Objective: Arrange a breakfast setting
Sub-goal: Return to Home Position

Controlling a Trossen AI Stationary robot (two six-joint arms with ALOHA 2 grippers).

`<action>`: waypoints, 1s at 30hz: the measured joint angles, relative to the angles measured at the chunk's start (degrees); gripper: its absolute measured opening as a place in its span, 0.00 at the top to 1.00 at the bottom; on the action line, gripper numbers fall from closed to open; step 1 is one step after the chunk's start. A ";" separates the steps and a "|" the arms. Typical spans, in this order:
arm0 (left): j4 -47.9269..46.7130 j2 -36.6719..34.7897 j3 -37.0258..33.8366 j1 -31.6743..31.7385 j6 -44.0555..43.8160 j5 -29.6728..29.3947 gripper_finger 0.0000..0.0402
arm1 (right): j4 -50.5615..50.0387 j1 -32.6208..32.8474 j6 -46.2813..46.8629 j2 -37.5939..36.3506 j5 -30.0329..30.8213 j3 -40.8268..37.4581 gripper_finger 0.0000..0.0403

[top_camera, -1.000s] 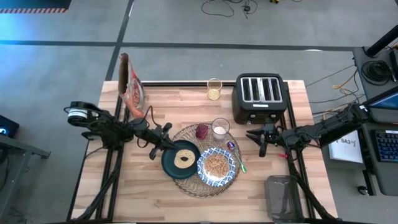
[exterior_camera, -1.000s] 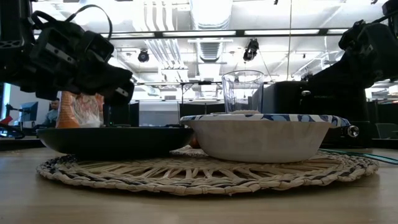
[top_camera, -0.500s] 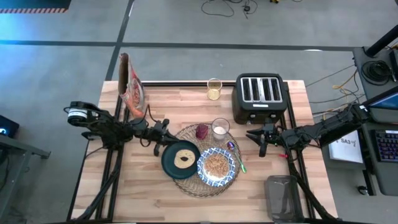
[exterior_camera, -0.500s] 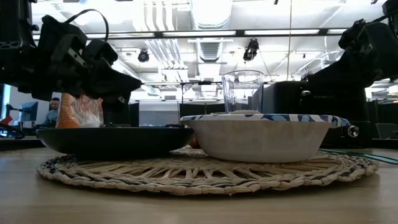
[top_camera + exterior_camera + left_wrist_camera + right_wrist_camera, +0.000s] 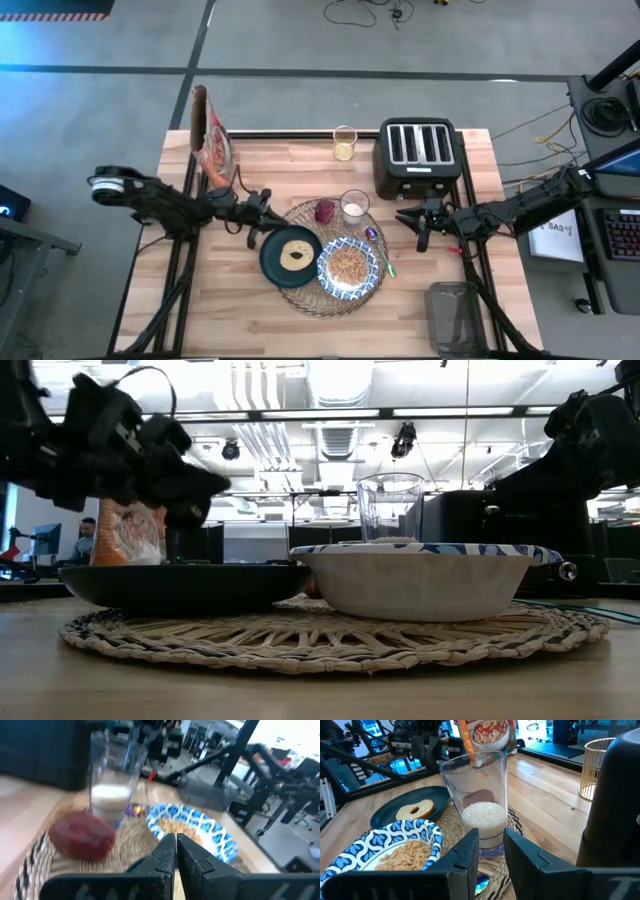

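A round straw placemat [image 5: 308, 300] lies mid-table. On it rest a dark teal plate [image 5: 272, 262] with a bagel slice, a blue-and-white bowl [image 5: 347, 268] of cereal, a clear glass [image 5: 480, 800] part-filled with white grains, and a dark red lump [image 5: 82, 835]. The green-handled spoon [image 5: 383, 255] lies on the mat's right edge. My left gripper [image 5: 175, 840] is shut and hovers about level just left of the mat, above the plate's far-left rim [image 5: 268, 210]. My right gripper [image 5: 491, 840] is open, right of the mat, pointing at the glass and short of it.
A black four-slot toaster [image 5: 418, 155] stands at the far right, right behind my right gripper. A cereal box [image 5: 210, 140] stands at the far left and a small gold holder [image 5: 344, 143] at the far edge. A clear container [image 5: 455, 315] sits near right.
My left gripper, still shut, has tipped up from slanting down over the plate's left rim to about level, and has swung a little toward the far edge while its arm drew back toward the table's left. The dishes have not moved.
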 joint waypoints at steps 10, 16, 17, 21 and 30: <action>-6.80 -19.46 -0.22 0.03 0.13 1.20 1.00 | 0.00 -0.01 0.00 0.00 0.00 0.07 0.80; -14.33 -31.79 -0.94 -0.09 8.83 2.44 1.00 | 0.00 -0.02 0.00 0.00 0.00 0.10 0.80; -15.45 -33.50 -0.96 -0.09 9.84 2.46 1.00 | 0.00 0.00 0.00 0.00 0.00 0.11 0.80; -22.11 -40.28 -1.00 -0.09 11.24 1.48 1.00 | 0.00 -0.02 0.00 0.00 0.00 0.11 0.80; -34.69 -52.57 -1.07 -0.09 11.27 -6.88 1.00 | -0.01 -0.01 0.00 0.00 0.00 0.11 0.80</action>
